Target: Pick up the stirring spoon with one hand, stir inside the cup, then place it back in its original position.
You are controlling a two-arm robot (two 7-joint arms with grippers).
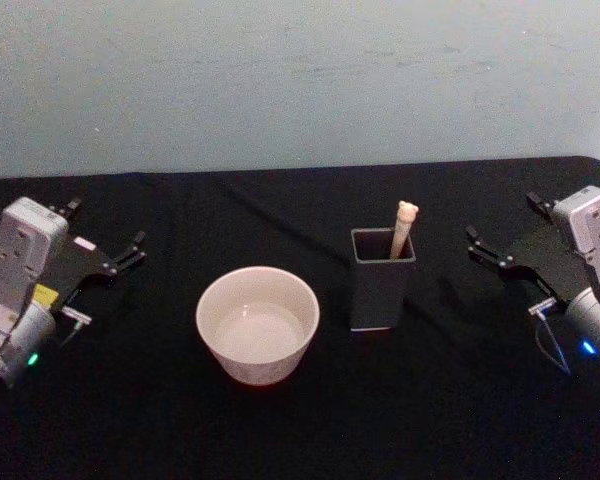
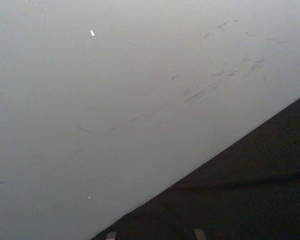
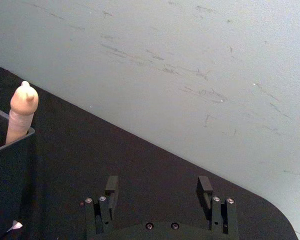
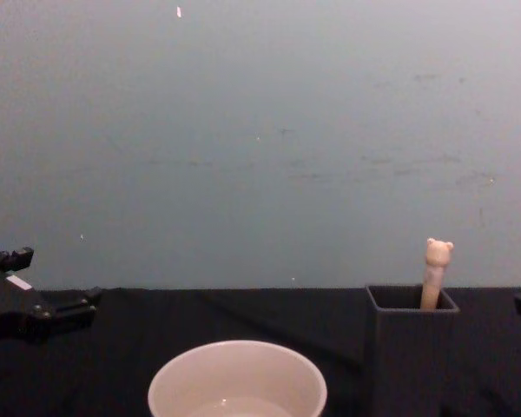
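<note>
The stirring spoon (image 1: 403,228) stands in a dark grey square holder (image 1: 382,285), its beige bear head sticking out above the rim; its lower stem is hidden inside. The bear head also rises from the holder in the chest view (image 4: 436,265) and right wrist view (image 3: 23,102). The wide cream-white cup (image 1: 257,325) sits left of the holder, with liquid in it. My right gripper (image 1: 476,244) hovers open to the right of the holder, clear of it, its fingers (image 3: 111,186) spread wide. At the table's left, away from the cup, my left gripper (image 1: 132,250) is open.
A black cloth covers the table (image 1: 310,430). A pale wall (image 1: 300,80) runs right behind the table's far edge. Open cloth lies between each gripper and the cup and holder, and along the front.
</note>
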